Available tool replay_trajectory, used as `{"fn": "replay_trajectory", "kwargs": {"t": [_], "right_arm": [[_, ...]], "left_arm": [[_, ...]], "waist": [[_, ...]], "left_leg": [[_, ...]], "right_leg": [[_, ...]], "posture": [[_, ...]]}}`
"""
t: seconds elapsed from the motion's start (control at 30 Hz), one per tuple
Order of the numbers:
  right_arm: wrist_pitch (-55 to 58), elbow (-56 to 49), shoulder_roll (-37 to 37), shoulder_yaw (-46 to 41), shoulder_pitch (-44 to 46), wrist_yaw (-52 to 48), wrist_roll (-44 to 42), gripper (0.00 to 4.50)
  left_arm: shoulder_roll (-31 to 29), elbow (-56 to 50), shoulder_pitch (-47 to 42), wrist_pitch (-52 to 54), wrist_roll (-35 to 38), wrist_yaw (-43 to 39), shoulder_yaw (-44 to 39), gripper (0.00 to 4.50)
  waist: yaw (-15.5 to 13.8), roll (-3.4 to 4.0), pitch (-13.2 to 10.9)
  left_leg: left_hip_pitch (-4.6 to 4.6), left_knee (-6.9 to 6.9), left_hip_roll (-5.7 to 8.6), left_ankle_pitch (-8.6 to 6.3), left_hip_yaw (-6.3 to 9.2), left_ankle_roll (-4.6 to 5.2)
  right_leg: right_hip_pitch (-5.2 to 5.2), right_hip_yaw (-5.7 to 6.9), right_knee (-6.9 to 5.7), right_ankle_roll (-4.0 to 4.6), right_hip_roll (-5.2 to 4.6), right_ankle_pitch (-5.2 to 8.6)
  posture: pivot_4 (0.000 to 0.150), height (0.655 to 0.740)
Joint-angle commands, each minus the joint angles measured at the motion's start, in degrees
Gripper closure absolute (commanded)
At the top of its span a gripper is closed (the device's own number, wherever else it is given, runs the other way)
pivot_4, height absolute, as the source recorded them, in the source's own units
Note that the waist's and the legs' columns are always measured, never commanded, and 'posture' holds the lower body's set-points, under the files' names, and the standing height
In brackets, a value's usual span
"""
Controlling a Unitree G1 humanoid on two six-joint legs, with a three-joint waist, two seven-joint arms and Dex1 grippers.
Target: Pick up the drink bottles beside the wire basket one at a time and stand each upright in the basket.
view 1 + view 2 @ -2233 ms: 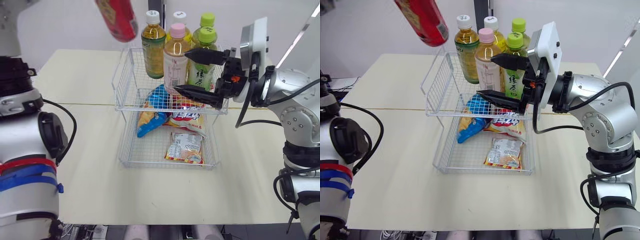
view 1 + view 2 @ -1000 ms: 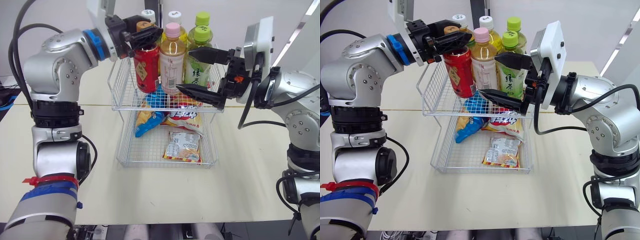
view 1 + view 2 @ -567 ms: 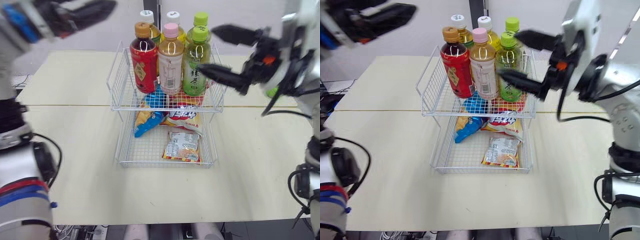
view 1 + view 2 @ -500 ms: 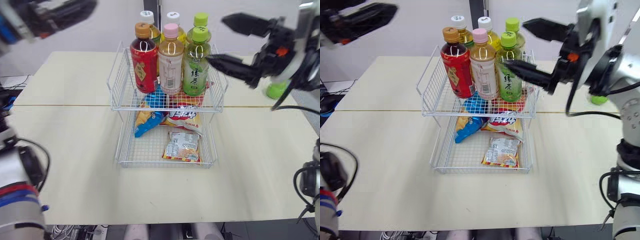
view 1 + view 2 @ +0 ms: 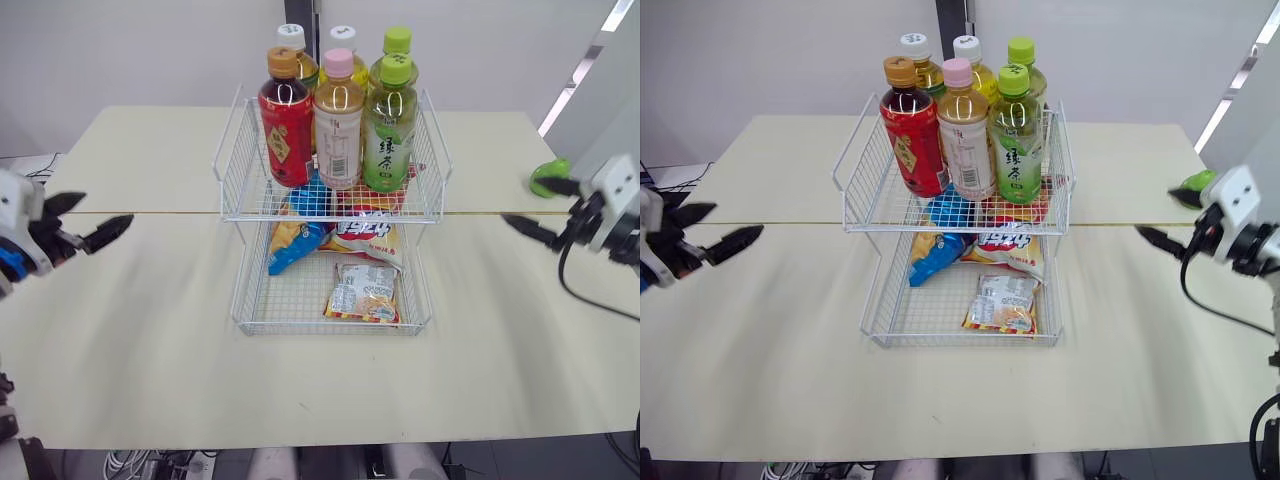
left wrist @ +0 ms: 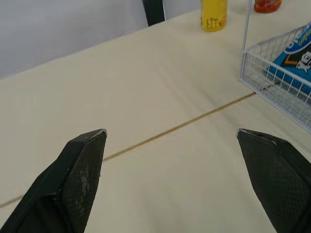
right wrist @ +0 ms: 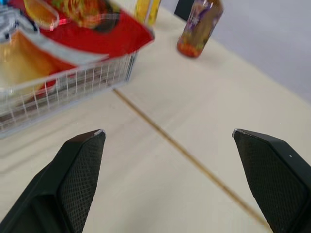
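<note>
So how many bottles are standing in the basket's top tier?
6. Front row: red bottle, pink-capped bottle, green tea bottle. Behind them, mostly hidden: left white-capped bottle, middle white-capped bottle, green-capped bottle.

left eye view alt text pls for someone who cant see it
A two-tier white wire basket stands in the middle of the table, six drink bottles upright in its top tier and snack packets in the bottom one. The left gripper and right gripper hover open and empty, one out to each side.
</note>
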State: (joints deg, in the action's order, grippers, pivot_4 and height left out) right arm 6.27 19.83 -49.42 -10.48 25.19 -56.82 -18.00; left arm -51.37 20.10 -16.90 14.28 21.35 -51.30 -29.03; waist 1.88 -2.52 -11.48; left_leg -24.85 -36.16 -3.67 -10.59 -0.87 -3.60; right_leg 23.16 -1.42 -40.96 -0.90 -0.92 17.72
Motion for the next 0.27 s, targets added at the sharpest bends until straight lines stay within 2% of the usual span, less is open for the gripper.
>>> {"fn": "replay_trajectory", "kwargs": {"t": [0.03,0.27], "right_arm": [[-4.39,2.19,-0.50,-0.75,-0.64,-0.61,1.75,0.00],[-4.37,3.02,0.26,-1.01,0.11,-0.22,1.37,0.00]], "left_arm": [[0.61,-3.61,1.08,-1.69,-0.16,2.72,-0.82,0.05],[0.79,-3.18,2.83,-3.51,-2.74,4.06,1.50,0.05]], "waist": [[-0.01,0.00,0.00],[0.06,0.04,0.02]], "left_leg": [[0.00,-0.01,0.00,0.00,-0.01,0.00],[0.10,0.03,-0.01,0.00,-0.15,0.00]], "right_leg": [[0.00,-0.02,0.00,0.00,0.00,0.00],[-0.02,-0.21,0.00,-0.01,0.05,0.00]], "posture": [[0.150,0.7400],[0.150,0.7400]]}}
